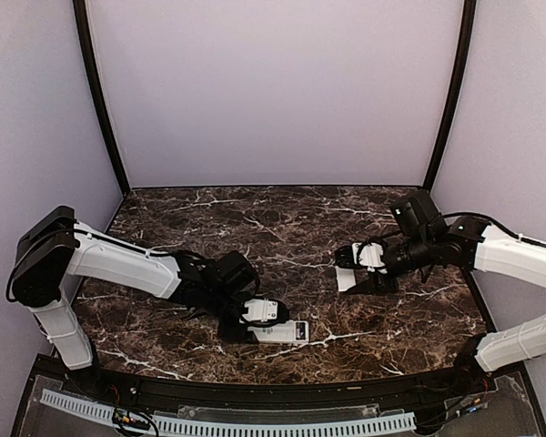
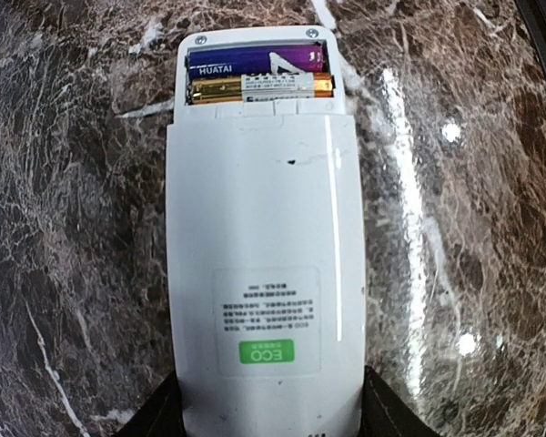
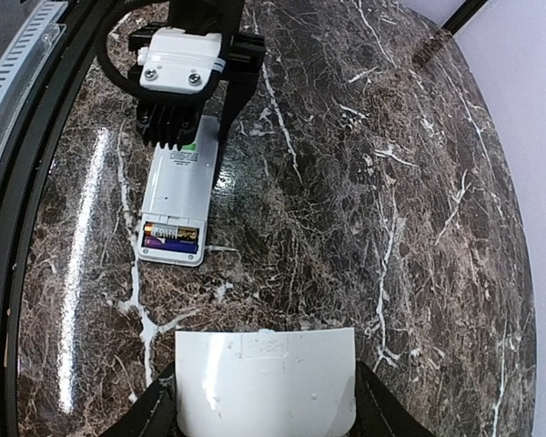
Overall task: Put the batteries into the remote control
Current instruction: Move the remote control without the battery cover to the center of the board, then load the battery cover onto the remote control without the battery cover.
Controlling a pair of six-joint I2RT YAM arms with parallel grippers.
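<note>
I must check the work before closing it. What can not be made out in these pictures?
1. Button face of the remote control: all views, it is turned down toward the table.
2. Polarity marks on the batteries: too small, both wrist views.
3. Near end of the white cover: right wrist view, cut off by the bottom edge.

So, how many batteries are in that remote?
2. Both lie side by side in the open compartment of the remote control: a purple battery nearest the end, a gold battery just inside it. No others show.
</note>
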